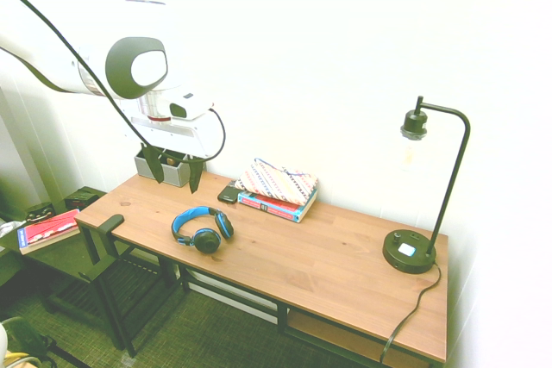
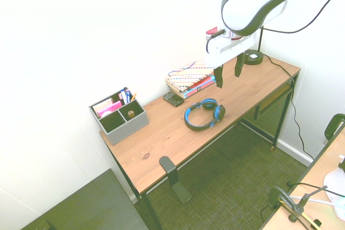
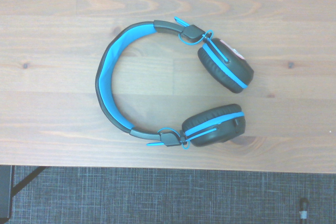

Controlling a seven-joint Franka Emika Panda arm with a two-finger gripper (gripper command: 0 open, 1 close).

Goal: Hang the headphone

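A grey, box-shaped desk organiser (image 2: 119, 117) with several compartments stands at one end of the long wooden worktop (image 2: 161, 138), against the white wall. Its back compartments hold pens and a pink pad or card; a small round brown thing lies in one front compartment, and the other front compartment looks dark, so its contents cannot be told. The white arm carries the partly visible word "FRANKA" in white letters on its dark band in the second exterior view. No other writing can be read.

The over-ear headphone with a bright blue headband and round black ear cups (image 1: 203, 229) lies flat on the worktop near its front edge, ear cups unfolded; the wrist view shows it (image 3: 168, 98) from straight above. The tool (image 2: 227, 72) hangs above the worktop, just behind the headphone, its two dark fingers apart and holding nothing.

A striped cloth pouch (image 1: 278, 180) rests on a stack of books (image 1: 274, 205), with a small dark phone-like thing (image 2: 173, 98) beside them. A black desk lamp with a round base (image 1: 410, 251) stands at the far end from the organiser.
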